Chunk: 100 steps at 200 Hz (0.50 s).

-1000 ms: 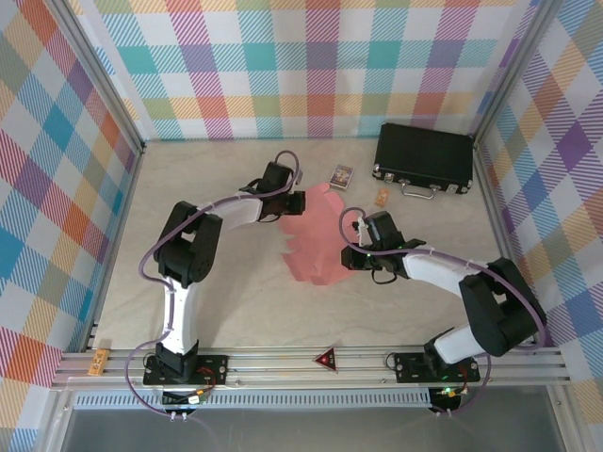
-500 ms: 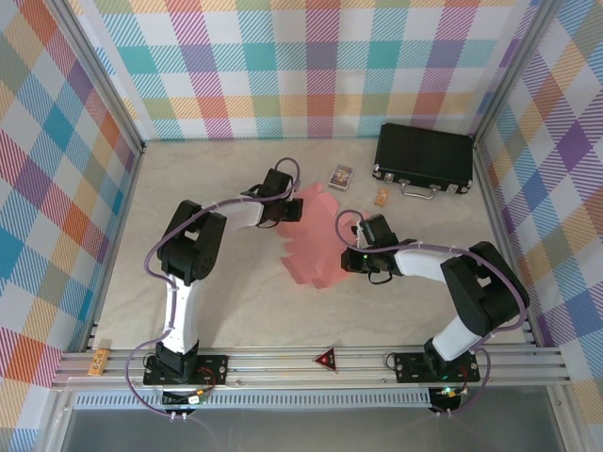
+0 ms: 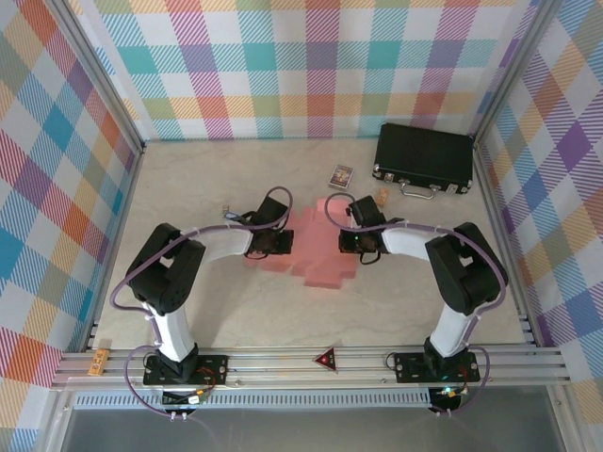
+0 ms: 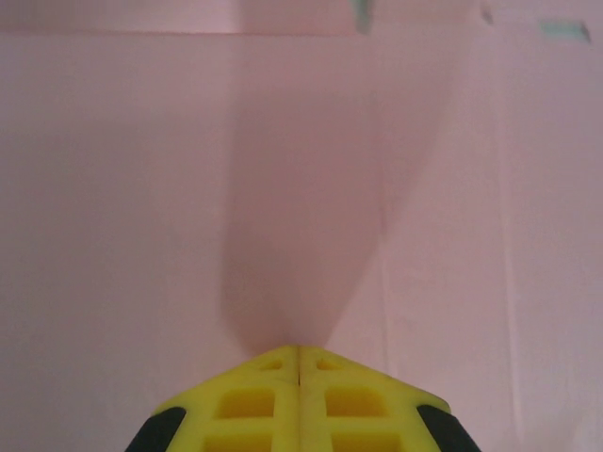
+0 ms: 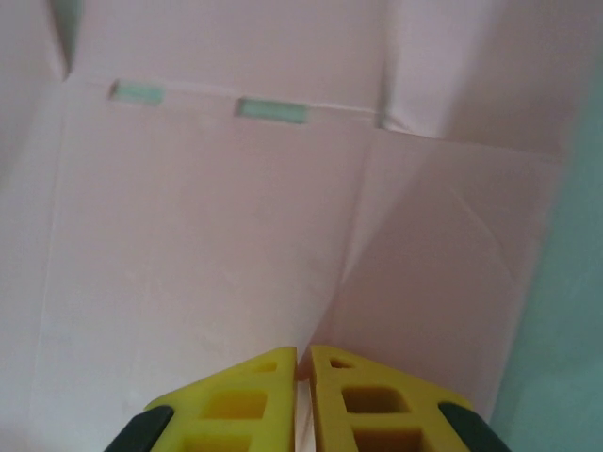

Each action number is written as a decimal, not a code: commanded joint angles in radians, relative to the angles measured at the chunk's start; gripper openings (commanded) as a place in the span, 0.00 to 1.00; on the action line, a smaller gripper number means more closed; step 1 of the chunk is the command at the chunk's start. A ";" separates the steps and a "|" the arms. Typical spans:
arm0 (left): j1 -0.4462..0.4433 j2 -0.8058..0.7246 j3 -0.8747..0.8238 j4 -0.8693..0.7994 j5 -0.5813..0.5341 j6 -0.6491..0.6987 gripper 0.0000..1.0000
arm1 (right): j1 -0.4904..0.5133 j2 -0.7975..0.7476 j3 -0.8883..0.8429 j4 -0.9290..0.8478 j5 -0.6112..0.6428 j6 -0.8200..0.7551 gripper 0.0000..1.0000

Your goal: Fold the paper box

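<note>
A: Item: salmon-pink die-cut cardboard sheet [image 3: 316, 250]. Location?
B: Centre of frame, lying flat on pale tabletop [image 3: 188, 188]. Creased; no walls raised.
A: State, left gripper [image 4: 299, 363]?
B: Closed, tips over the sheet.
A: And right gripper [image 5: 303, 360]?
B: Nearly closed, apparently pinching a crease. Folding barely begun.

i log a black hard case [image 3: 424, 158] lying flat on the table [image 3: 188, 179], beyond and to the right of the right fingers [image 5: 236, 410], well apart from them, with its handle [image 3: 417, 191] on the near side. a small printed card packet [image 3: 340, 175] sits past both finger pairs, nearer the right ones than the left fingers [image 4: 254, 405]. an orange tag [image 3: 382, 197] lies between case and right fingers. a second orange tag [image 3: 99, 357] and a red triangle [image 3: 326, 358] sit on the rail [image 3: 490, 363], well to the near side of both pairs. plaid walls [image 3: 283, 66] stand around.
</note>
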 commanded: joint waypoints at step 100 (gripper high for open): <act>-0.079 -0.199 -0.113 0.037 0.097 -0.165 0.27 | 0.017 0.095 0.251 -0.143 -0.087 -0.093 0.20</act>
